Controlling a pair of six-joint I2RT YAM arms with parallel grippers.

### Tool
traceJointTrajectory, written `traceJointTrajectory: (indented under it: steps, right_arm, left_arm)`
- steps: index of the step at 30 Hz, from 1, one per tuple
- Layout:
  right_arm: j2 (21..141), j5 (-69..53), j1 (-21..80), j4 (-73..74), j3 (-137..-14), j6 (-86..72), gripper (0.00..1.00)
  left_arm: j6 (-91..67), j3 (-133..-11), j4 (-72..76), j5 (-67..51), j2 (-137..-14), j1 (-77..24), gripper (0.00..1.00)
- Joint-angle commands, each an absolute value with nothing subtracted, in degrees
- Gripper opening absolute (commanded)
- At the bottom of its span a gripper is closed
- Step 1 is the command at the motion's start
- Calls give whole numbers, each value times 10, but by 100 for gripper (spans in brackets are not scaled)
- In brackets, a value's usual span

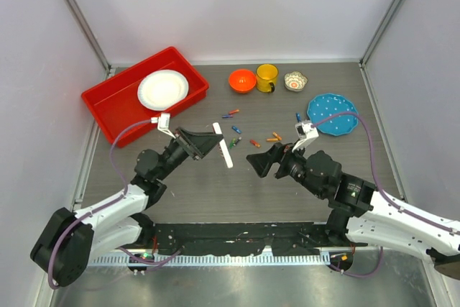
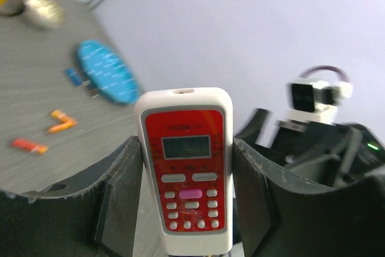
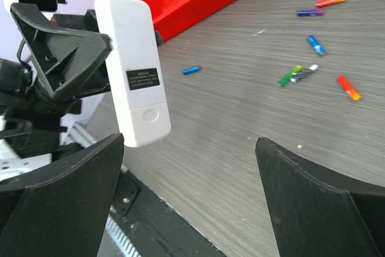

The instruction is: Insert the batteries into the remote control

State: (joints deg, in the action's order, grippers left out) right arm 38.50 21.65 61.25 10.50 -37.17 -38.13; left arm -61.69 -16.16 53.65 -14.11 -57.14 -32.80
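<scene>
My left gripper was clamped on the remote control, one finger against each long edge of its upper half. It was held clear of the table, near the middle of the overhead frame. My right gripper stood wide with nothing in it, just right of the remote and facing its back.

The grip was on smooth plastic edges only, so any push from my right gripper on the back panel could have swivelled the remote between the fingers or slid it out. The batteries lay loose towards the upper middle of the table. Thin and round, I judged they could roll away under a careless pinch.

The remote's long axis ran nearly up and down the overhead frame, leaning to the lower right. Its button face was turned to the left side of the frame, and the plain white back with its black label to the right.
</scene>
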Motion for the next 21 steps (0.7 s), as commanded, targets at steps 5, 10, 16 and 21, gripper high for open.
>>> traceJointTrajectory:
  steps: [5, 10, 16, 21]
  right_arm:
    - [403, 9, 515, -16, -385, -411, 96]
    - [410, -152, 424, -136, -342, -478, 96]
    - [468, -287, 379, -298, -300, -560, 96]
    - [484, -287, 384, -208, -340, -475, 95]
  left_arm:
    - [-678, -169, 788, -307, -584, -273, 0]
    - [-768, -171, 886, -359, -640, -232, 0]
    - [-802, -188, 886, -375, -658, -230, 0]
    - [-794, -198, 886, -391, -654, -230, 0]
